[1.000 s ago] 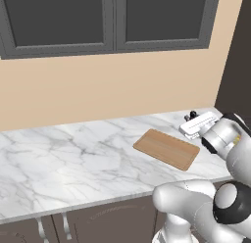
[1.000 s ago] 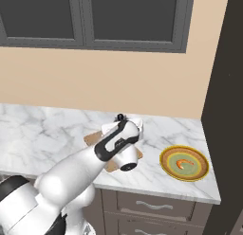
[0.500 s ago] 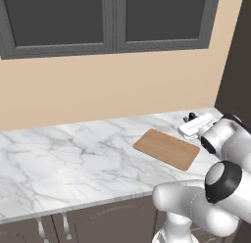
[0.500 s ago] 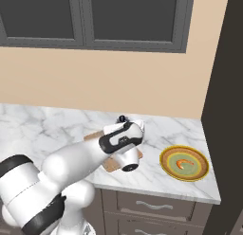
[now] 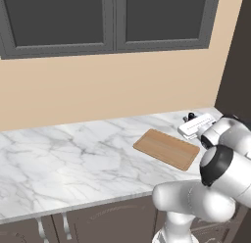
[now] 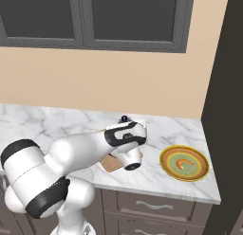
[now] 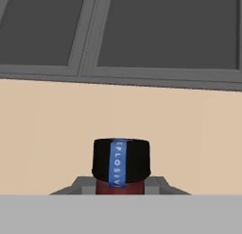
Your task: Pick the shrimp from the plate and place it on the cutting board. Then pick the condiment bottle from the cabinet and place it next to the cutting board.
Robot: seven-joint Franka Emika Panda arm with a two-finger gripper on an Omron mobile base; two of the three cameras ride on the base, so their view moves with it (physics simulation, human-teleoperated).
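My gripper (image 7: 120, 187) is shut on the condiment bottle (image 7: 120, 162). Its black cap with a blue label strip and its dark red neck stand between the grey fingertips (image 7: 83, 184). In the left base view the hand (image 5: 196, 125) hovers just past the far right end of the cutting board (image 5: 166, 148), with the cap (image 5: 191, 114) sticking up. The arm covers most of the cutting board (image 6: 112, 163) in the right base view. The plate (image 6: 164, 164) lies to the right near the counter's end, and the orange shrimp (image 6: 183, 163) is at its centre. The dark cabinet (image 6: 228, 111) rises at the far right.
A marble counter (image 5: 73, 154) runs left from the board, with a beige wall behind it. Grey glass-fronted wall cupboards (image 5: 108, 21) hang above. Drawers with silver handles (image 6: 156, 205) sit below the counter edge. My own arm's white elbow (image 5: 220, 178) bulks at the lower right.
The hand with the bottle has stayed almost in place by the board's right end. The arm's lower links and elbow have swung round beneath it.
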